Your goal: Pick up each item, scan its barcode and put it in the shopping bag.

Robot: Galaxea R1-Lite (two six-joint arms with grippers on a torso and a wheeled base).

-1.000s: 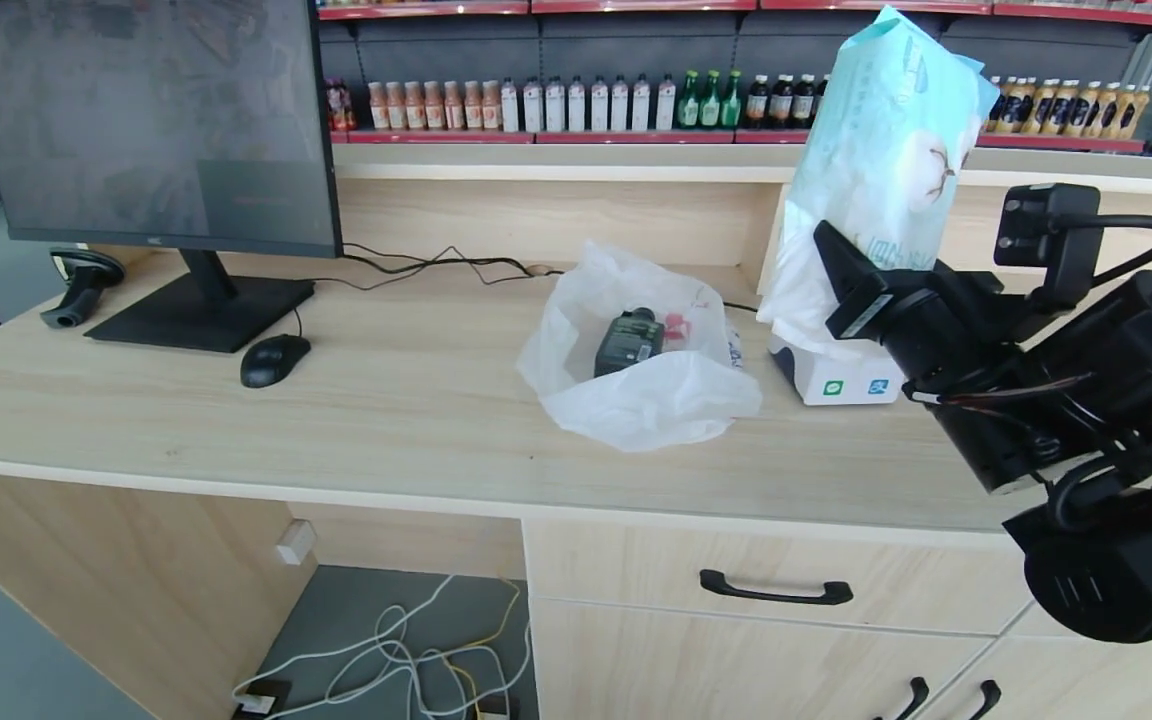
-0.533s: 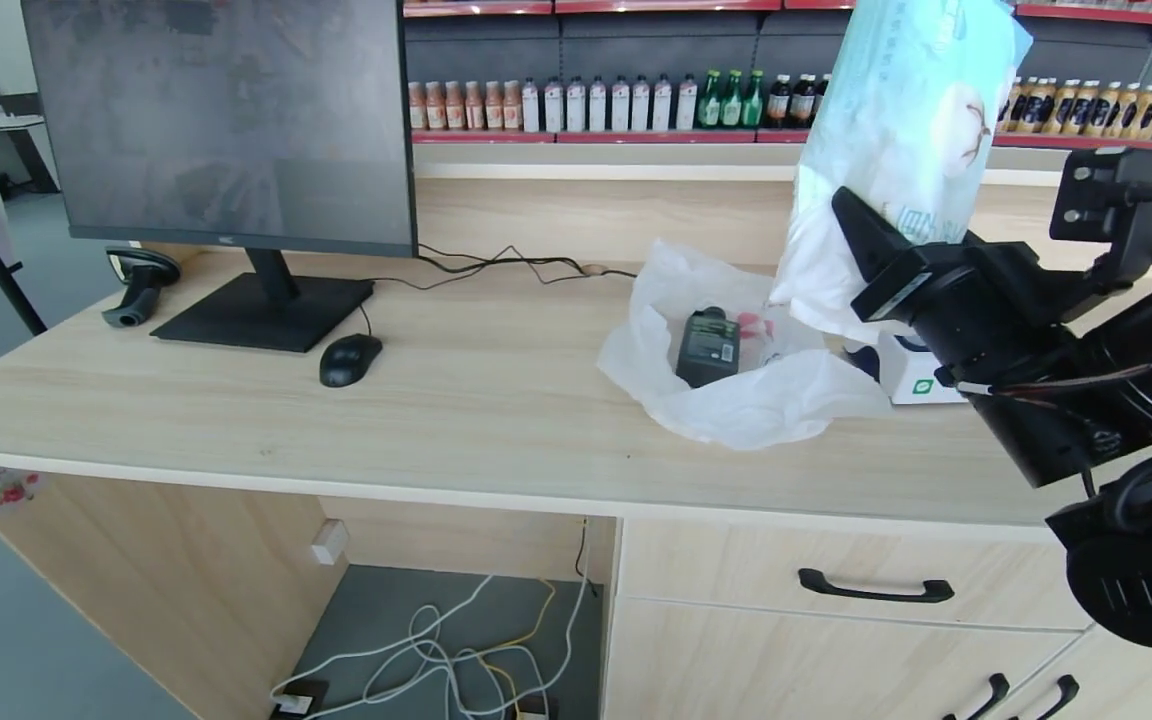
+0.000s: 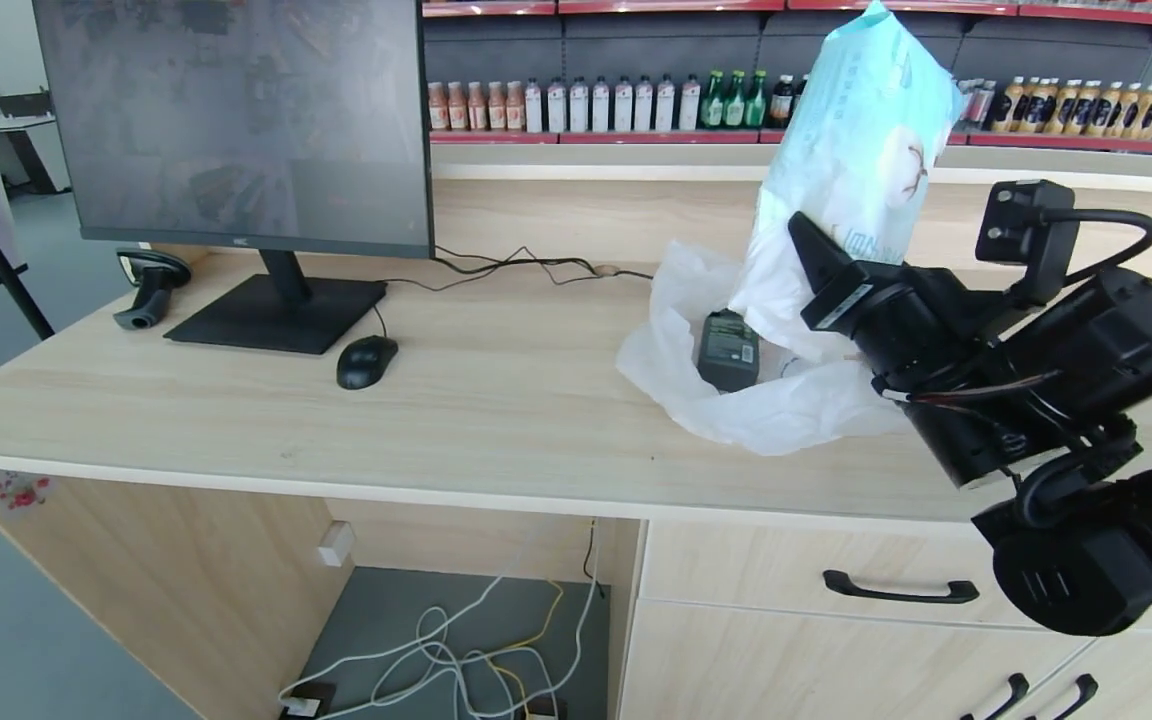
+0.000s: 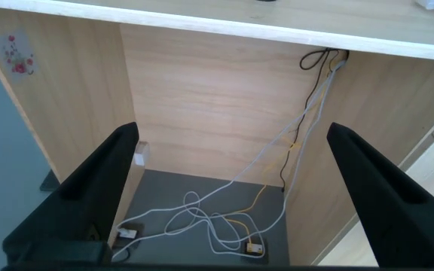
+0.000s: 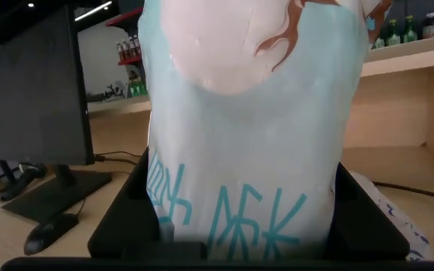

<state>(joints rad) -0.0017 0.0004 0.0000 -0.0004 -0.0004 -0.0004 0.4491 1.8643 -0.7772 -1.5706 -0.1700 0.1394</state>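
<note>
Item: tissue pack [image 3: 856, 150], upright just above shopping bag [image 3: 766, 415] | Right gripper [image 5: 243, 222]: clamped across pack's lower part | Left gripper [image 4: 232, 132]: fingers apart, holding nothing | Handling: judged light, soft, slick film; hold low, moderate squeeze.

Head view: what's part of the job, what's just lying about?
Job: tissue pack in right gripper; shopping bag; bottle inside it; handheld scanner.
Lying about: monitor; mouse; cables; shelf bottles.
</note>
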